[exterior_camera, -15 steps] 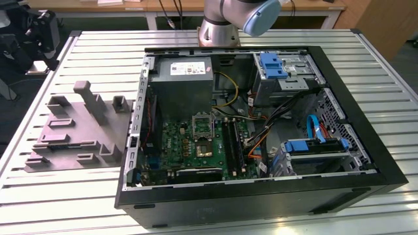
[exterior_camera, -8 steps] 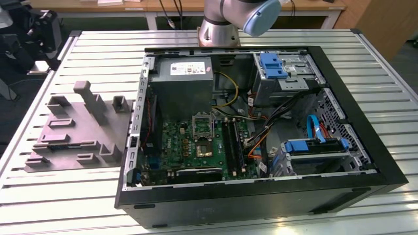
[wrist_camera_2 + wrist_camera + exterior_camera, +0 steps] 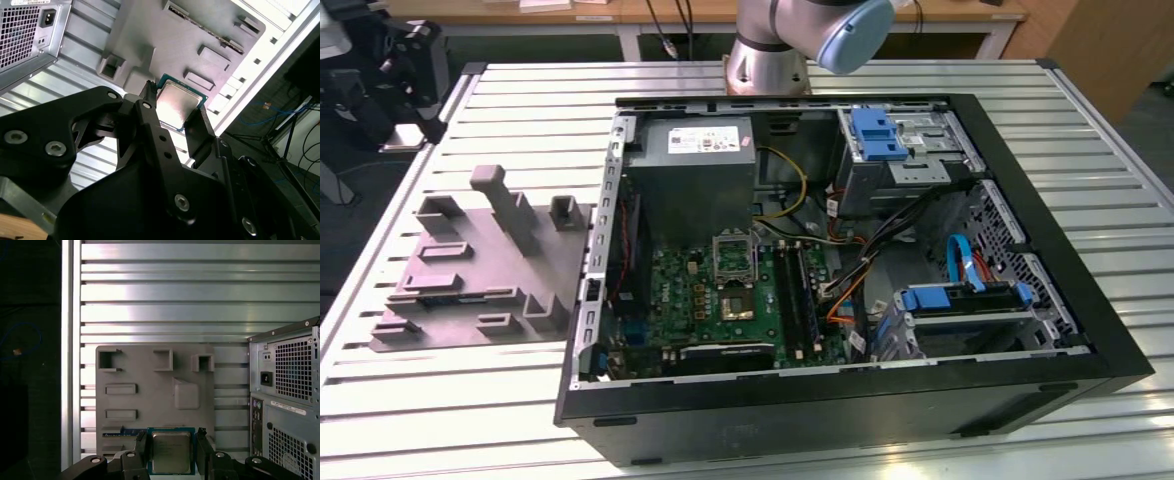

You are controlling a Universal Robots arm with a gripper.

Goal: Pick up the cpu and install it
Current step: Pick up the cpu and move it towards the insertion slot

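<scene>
Two fingers (image 3: pixel 141 450) of the end effector (image 3: pixel 171 447) are closed on opposite edges of the cpu (image 3: pixel 171 455). They pinch it by the rim, likely so that the contact face goes untouched and the chip hangs flat for seating. In both wrist views the cpu is held up, well clear of the grey fixture (image 3: pixel 150 390). That fixture sits on the slatted worktop (image 3: pixel 150 290), to the exterior view's left of the open computer case (image 3: pixel 854 410).
</scene>
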